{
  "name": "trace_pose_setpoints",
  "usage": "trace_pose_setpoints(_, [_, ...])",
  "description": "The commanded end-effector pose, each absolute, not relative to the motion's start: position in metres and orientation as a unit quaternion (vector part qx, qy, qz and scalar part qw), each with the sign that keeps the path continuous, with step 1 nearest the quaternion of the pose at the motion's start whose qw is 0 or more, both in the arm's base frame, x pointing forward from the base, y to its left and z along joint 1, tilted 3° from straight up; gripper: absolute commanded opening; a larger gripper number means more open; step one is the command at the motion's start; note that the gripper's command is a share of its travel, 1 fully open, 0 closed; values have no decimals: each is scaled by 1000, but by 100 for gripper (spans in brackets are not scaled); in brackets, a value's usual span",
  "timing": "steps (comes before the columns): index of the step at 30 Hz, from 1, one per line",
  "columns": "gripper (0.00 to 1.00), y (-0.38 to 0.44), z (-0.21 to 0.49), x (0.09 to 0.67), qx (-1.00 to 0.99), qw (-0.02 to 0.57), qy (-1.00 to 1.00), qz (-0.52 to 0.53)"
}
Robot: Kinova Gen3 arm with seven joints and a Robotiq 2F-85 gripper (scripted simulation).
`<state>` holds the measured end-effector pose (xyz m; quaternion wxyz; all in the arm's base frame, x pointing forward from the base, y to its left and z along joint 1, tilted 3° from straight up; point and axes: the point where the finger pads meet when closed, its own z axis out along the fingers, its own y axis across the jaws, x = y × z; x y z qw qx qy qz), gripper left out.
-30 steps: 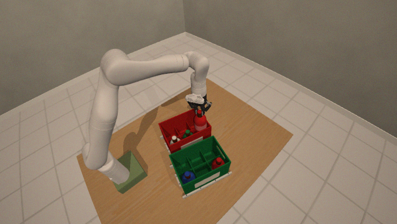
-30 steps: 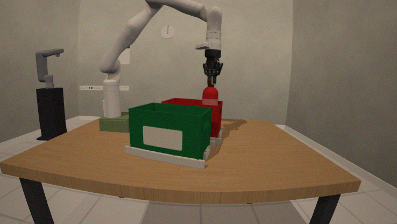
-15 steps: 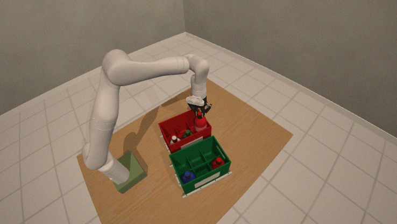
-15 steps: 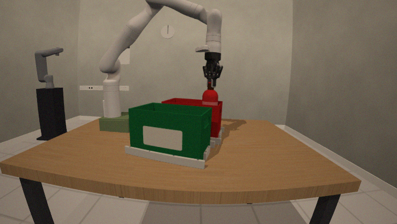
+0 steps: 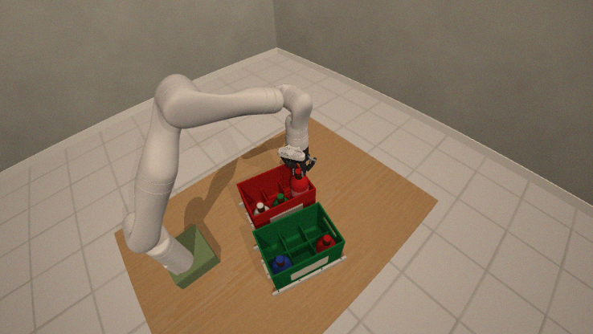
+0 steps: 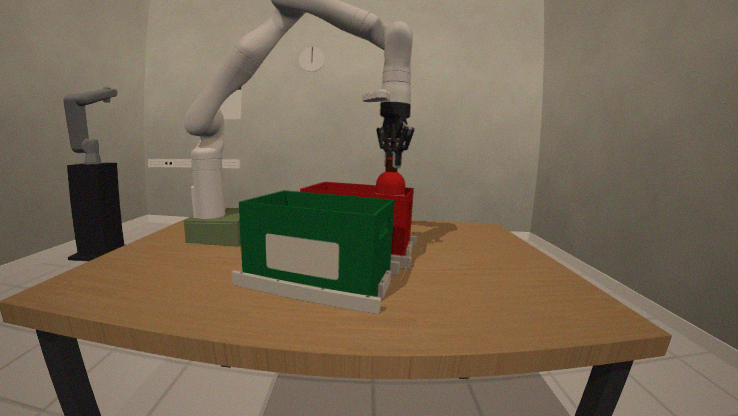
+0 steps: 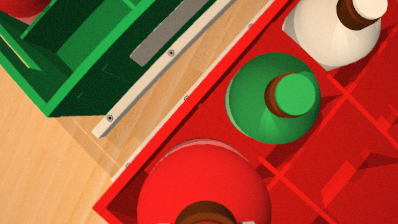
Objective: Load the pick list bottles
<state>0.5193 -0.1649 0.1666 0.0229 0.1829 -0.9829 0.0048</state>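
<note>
One red bottle (image 5: 300, 185) (image 6: 390, 183) (image 7: 204, 177), upright, partly above the red crate's (image 5: 259, 221) (image 6: 356, 188) (image 7: 225, 65) right end, centre of the top view | pincer (image 5: 300, 170) (image 6: 392, 160) clamped on its neck | whether rising or lowering, best kept vertical and slow, clear of walls and dividers

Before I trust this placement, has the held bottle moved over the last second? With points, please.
Yes, downward: in the exterior view, the held bottle (image 5: 299, 183) (image 6: 390, 183) (image 7: 202, 175) sits lower against the rim of the red crate (image 5: 258, 183) (image 6: 403, 222) (image 7: 192, 102), its pale band now mostly hidden.
</note>
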Motion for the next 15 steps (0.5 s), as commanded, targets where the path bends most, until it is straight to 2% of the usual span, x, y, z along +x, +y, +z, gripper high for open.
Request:
trace_pose_setpoints(1, [10, -165, 165, 520, 183, 22, -983, 5])
trace_pose_setpoints(15, [10, -165, 153, 519, 183, 22, -983, 5])
